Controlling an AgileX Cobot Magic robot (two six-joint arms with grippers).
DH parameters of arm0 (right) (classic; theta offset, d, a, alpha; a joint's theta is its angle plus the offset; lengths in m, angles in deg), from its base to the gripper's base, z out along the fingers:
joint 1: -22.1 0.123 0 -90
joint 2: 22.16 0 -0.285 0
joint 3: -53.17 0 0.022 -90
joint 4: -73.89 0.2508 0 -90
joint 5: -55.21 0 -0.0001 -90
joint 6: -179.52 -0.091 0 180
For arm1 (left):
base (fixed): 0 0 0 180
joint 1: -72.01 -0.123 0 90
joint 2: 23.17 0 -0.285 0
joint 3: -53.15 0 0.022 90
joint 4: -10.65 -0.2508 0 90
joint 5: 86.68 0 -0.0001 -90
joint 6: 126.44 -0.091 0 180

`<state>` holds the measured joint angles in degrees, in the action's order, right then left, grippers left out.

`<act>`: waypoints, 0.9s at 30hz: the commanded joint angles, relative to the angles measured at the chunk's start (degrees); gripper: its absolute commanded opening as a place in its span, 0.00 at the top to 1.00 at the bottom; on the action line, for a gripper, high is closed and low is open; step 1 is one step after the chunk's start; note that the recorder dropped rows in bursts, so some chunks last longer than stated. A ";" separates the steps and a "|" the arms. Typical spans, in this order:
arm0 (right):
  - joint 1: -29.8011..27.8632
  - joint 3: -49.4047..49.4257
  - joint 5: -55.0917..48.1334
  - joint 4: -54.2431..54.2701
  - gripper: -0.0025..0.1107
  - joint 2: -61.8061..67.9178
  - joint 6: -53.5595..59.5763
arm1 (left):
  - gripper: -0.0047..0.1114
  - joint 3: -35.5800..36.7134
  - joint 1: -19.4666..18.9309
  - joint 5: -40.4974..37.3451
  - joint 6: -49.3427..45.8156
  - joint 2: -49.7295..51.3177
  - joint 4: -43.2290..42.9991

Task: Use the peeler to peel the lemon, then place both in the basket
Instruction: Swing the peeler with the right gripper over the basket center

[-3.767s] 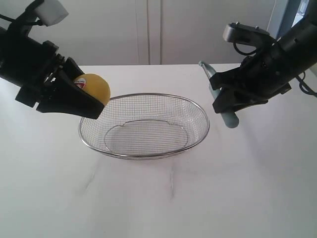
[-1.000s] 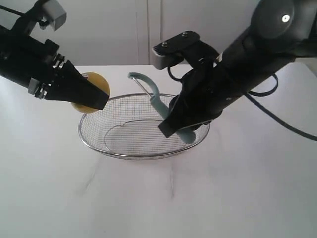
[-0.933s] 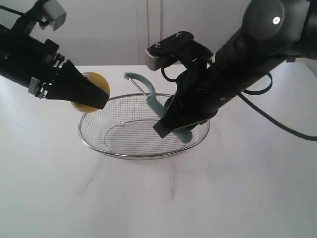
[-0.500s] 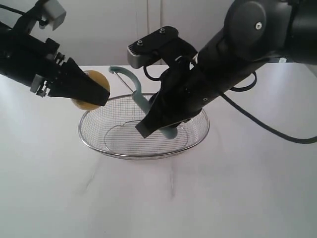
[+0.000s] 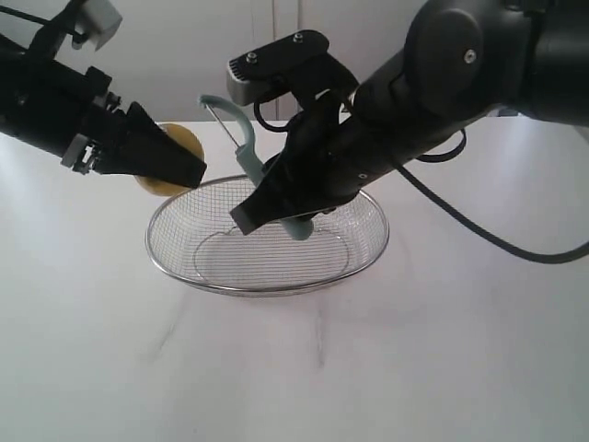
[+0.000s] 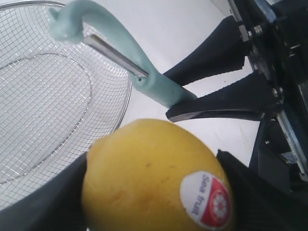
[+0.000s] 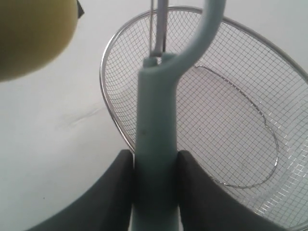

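While the lemon [image 6: 149, 173] sits clamped between the jaws of the left gripper [image 5: 184, 164], it hangs in the air just outside the left rim of the basket [image 5: 267, 288], sticker side toward the wrist camera. The skin on the side shown appears whole; no strip is lifted.

The right gripper [image 7: 155, 192] is closed on the lower handle of the peeler [image 6: 156, 89] and reaches across above the basket. The blade head points up and toward the lemon, near it but apart; no contact shows in any view. The basket stands empty on the white table [image 5: 442, 350].

Step in hand, as judged: bringing the blade to the fruit, ahead of the first stroke. Peeling is not begun and nothing is placed.

Next move calls for lowering and turning the head so the blade lies flat against the skin, then drawing it along with light pressure. The left hold must resist that pull, since a round fruit may roll between the jaws.
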<state>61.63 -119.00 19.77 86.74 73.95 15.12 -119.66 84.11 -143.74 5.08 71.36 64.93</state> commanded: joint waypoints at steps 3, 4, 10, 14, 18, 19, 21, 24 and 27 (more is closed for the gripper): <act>2.81 -0.26 1.92 -0.04 0.98 -0.09 -0.69 | 0.96 0.35 0.08 1.11 0.21 -0.38 2.20; 3.09 -0.26 2.07 -0.04 0.98 -0.09 -0.96 | 0.96 0.35 0.08 1.11 0.21 -0.38 2.20; 3.27 -0.26 2.51 -0.04 0.98 0.92 -2.43 | 0.96 0.35 0.08 0.65 0.21 -0.38 2.20; 3.37 -0.26 2.51 0.10 0.98 0.99 -2.55 | 0.96 0.35 0.08 0.54 0.21 -0.38 2.20; 3.37 -0.26 2.51 -0.33 0.98 0.49 -2.55 | 0.96 0.35 0.08 0.56 0.21 -0.38 1.84; 3.37 -0.26 2.51 -1.18 0.98 0.41 -3.35 | 0.96 0.35 0.08 0.56 0.21 -0.38 1.84; 3.37 -0.26 2.51 -2.60 0.98 0.28 -4.59 | 0.96 0.35 0.08 0.69 0.21 -0.38 1.84; 3.37 -0.26 2.51 -2.59 0.98 0.28 -5.03 | 0.96 0.35 0.08 0.95 0.21 -0.38 1.73; 3.37 -0.26 2.51 -2.59 0.98 0.28 -5.31 | 0.96 0.35 0.08 1.94 0.26 -0.38 0.21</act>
<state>64.95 -119.00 21.38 84.49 75.00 10.22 -119.66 84.11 -141.73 5.08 71.36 64.66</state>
